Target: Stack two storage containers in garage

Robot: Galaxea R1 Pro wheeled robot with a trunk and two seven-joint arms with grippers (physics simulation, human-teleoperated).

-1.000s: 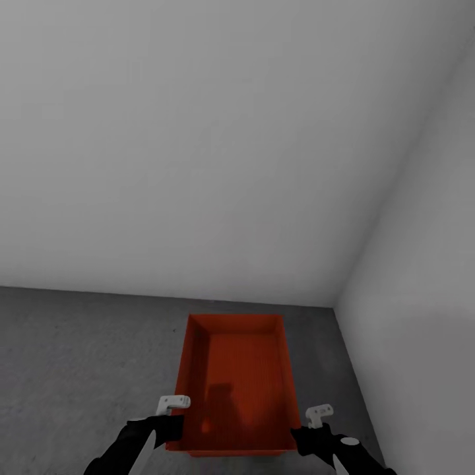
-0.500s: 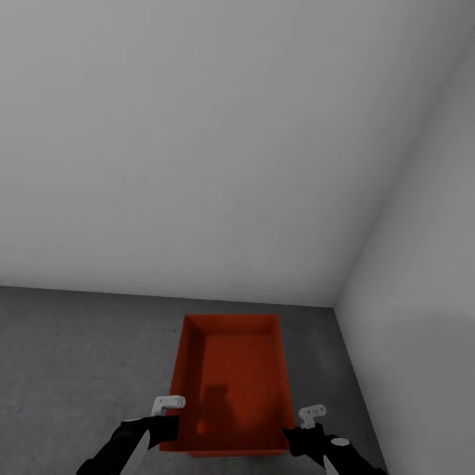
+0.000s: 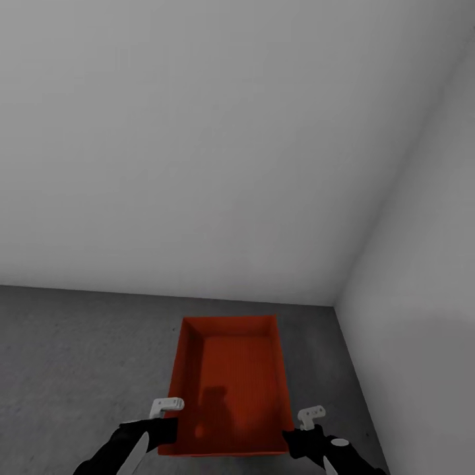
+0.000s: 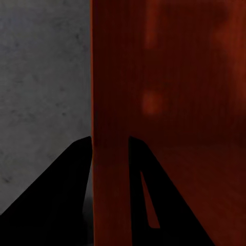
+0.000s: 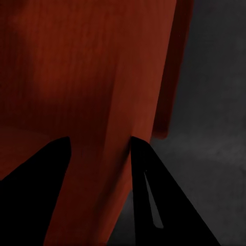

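A: While both arms hold the storage container (image 3: 231,382) over the floor (image 3: 79,356) in the garage corner, keep it level. Left gripper (image 4: 110,154) is clamped on the bin's left long wall, one finger outside, one inside. Right gripper (image 5: 100,151) is likewise clamped on the right wall.

B: Is it on the ground or in the air?

A: Can't tell from the head view. It sits near where the two white walls (image 3: 231,145) meet, long axis pointing at the back wall. No second bin in sight here, so I'd judge this one goes down as the base.

B: Advice for the set-down?

A: Lower both arms evenly so the thin walls don't twist. Release both sides together only once the base is flat on concrete. Leave room from the right-hand wall for the stack later.
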